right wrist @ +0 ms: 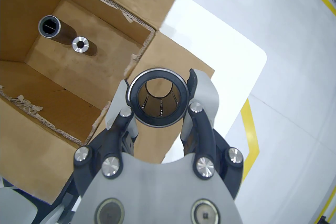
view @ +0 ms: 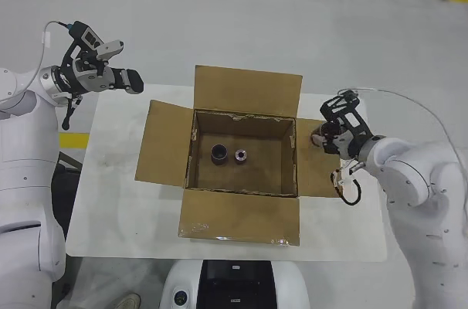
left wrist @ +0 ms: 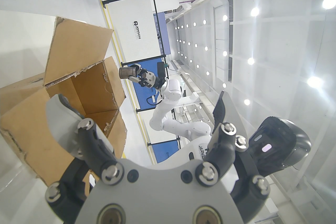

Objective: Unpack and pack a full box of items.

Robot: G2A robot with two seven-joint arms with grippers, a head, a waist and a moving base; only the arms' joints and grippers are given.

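Sitting open on the table in the top view, the box [view: 240, 218] is holding two metal cylinders [view: 219, 154], with the left gripper [view: 133, 80] hovering far-left of it. In the left wrist view, its fingers [left wrist: 59, 109] are standing wide apart. In the right wrist view, the right gripper [right wrist: 159, 83] is clamping a metal sleeve [right wrist: 160, 107] over the right flap [right wrist: 181, 62].

Likely a factory hall (yellow floor lines [right wrist: 252, 130], high ceiling [left wrist: 262, 51]).
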